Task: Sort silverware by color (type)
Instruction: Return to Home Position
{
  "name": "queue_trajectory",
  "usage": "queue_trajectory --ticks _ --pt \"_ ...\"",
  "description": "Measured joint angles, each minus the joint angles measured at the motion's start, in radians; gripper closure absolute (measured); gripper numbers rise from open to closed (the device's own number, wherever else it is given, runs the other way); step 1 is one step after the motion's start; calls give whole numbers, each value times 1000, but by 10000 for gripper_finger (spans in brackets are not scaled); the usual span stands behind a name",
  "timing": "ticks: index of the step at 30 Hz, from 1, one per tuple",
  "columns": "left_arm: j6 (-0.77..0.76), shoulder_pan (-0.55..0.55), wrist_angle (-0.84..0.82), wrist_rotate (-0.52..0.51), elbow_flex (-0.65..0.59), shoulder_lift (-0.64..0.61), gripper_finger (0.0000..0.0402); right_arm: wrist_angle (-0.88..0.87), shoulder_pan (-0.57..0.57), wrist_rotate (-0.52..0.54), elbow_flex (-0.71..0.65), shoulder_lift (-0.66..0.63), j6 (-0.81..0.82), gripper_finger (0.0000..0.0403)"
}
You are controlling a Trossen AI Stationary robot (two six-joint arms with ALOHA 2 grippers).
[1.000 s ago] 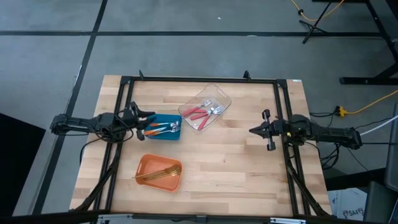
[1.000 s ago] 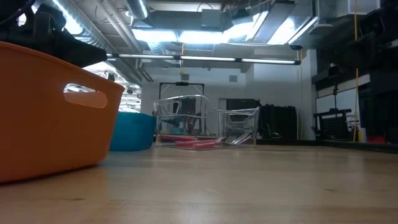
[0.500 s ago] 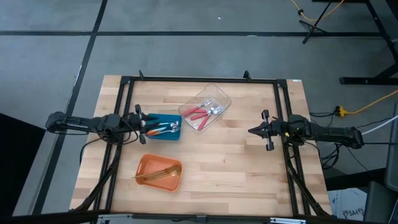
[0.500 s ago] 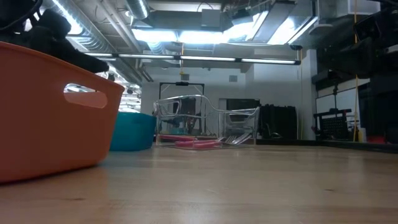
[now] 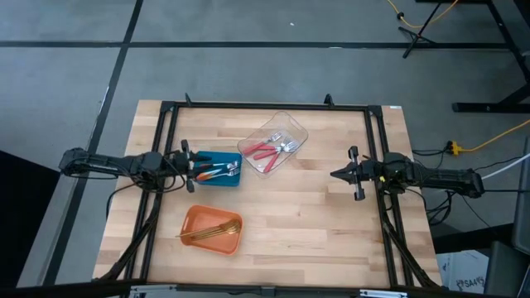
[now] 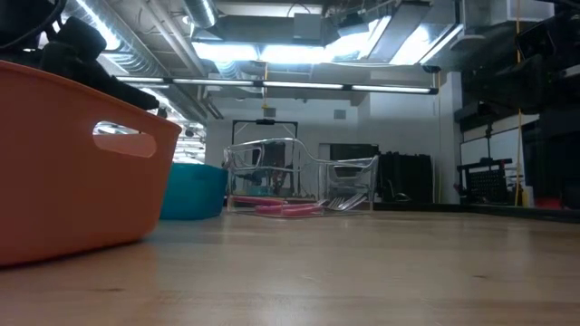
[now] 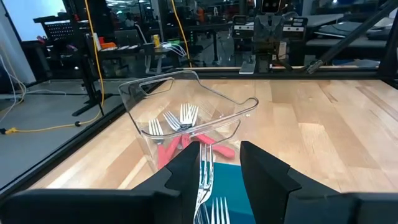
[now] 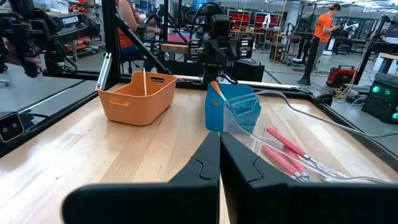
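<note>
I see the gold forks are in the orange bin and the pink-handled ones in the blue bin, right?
Not quite. The gold forks are in the orange bin, but the pink-handled ones lie in the clear bin, as the high view shows.

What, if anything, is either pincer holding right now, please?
Nothing: the left pincer is open by the blue bin, and the right pincer is shut and empty.

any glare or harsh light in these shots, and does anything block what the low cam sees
Low view: bright ceiling light strips glare overhead, and the orange bin fills the left side, covering part of the blue bin. Left wrist view: the clear bin shows light reflections along its rim. High view: the table is evenly lit, with no strong shadows.
</note>
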Motion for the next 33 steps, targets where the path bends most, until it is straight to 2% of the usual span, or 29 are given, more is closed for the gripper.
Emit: queue_trajectory --ticks 7,11,18,33 --pt "-6 0 5 -46 0 -23 292 0 0 0 0 0 0 403" --pt "46 0 8 -74 0 -73 292 0 0 0 0 0 0 403" --pt "112 0 6 -27 0 -166 292 0 0 0 0 0 0 403" --pt "102 0 3 -21 0 -167 292 0 0 0 0 0 0 403"
